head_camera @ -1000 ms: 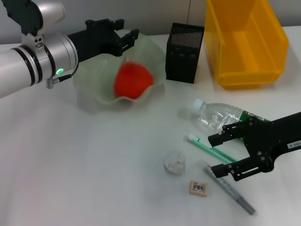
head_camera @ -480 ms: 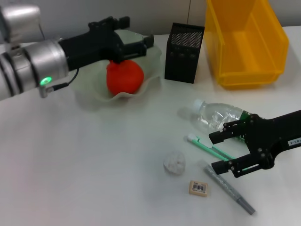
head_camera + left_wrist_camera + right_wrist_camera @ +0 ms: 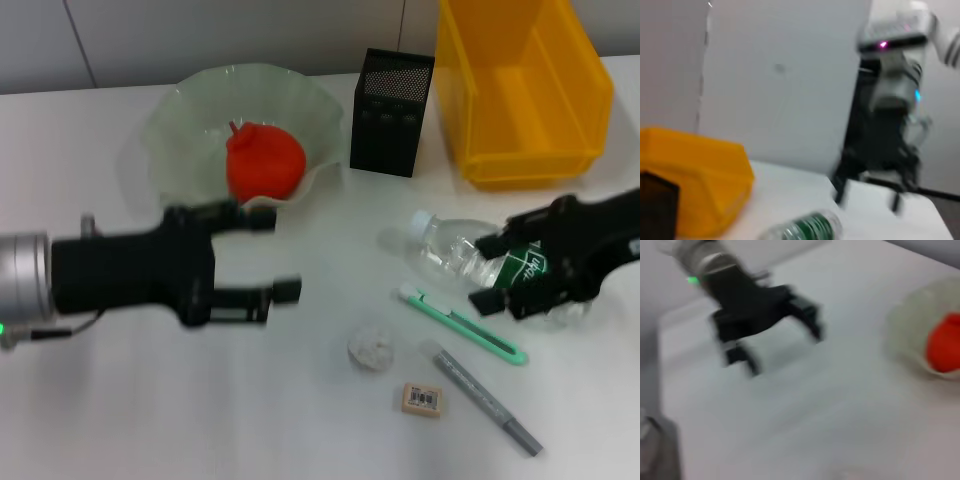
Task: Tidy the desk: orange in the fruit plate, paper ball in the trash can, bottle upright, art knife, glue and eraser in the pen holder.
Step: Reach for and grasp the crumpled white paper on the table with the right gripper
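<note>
**Right gripper closes in on the fallen bottle**

Right gripper (image 3: 497, 272), fingers spread, hovers above the bottle (image 3: 462, 250) lying on its side at 3 o'clock on the counter (image 3: 150, 400). Clear thin plastic, probably light, slick and crushable; the labelled midsection looks the firmest hold. Left gripper (image 3: 270, 255), spread and empty, hovers at 9 o'clock below the ruffled glass fruit plate (image 3: 175, 125) holding the orange (image 3: 264, 165).

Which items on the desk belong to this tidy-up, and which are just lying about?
Job items: orange in fruit plate; paper ball; bottle, lying down; art knife; eraser; grey glue stick; pen holder; yellow bin, probably the trash can.

Lying about: nothing visible.
</note>
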`<state>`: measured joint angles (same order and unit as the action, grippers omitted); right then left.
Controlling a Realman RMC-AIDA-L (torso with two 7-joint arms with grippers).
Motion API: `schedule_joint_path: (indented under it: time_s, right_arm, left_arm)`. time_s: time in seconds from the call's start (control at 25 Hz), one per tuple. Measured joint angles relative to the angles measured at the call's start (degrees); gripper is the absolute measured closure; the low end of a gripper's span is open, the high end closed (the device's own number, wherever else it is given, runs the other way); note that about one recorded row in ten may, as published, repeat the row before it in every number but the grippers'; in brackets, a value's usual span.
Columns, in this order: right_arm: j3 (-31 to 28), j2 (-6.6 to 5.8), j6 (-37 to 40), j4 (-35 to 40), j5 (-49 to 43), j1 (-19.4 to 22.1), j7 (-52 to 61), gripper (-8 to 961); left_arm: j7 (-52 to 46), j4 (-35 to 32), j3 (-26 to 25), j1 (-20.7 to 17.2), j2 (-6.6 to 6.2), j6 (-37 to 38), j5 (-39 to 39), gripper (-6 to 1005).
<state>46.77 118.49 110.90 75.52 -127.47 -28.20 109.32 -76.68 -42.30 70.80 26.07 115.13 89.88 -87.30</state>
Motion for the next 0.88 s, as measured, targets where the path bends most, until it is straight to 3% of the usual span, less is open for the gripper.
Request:
schedule_joint_path:
  time_s: [0.2,0.32,0.44,0.52,0.64,0.72,0.88]
  right_arm:
    - [0.68,-0.66,0.24,7.26,-8.14,-5.58,11.43,260]
    - [6.47,-1.90,0.92,5.56,-15.83,-11.91,18.58,262]
    - [9.64,-1.97,1.34,3.32,-19.01,-14.79,21.02,263]
    - [13.61,-1.69,1.81,-1.98,-21.30,-19.48,24.07,264]
    - [15.42,-1.20,1.57,-5.19,-21.76,-22.11,25.63,266]
    - [17.32,-0.16,0.41,-8.55,-21.95,-24.78,27.01,267]
    - [20.77,0.57,-2.31,-11.96,-22.02,-26.65,28.99,268]
  left_arm:
    - [0.20,0.49,-0.04,-1.80,0.42,2.67,-4.33,136]
    - [1.01,0.70,0.01,-2.18,0.51,4.70,-6.32,136]
    - [1.75,0.90,-0.05,-2.32,0.44,6.01,-7.24,136]
    - [2.91,1.39,-0.39,-2.51,0.19,7.93,-8.11,136]
    - [3.21,1.52,-0.66,-2.91,0.03,8.25,-8.62,136]
    - [3.91,1.59,-1.96,-3.69,-0.05,8.25,-9.99,136]
    - [4.79,2.46,-3.93,-4.06,-0.07,8.30,-11.39,136]
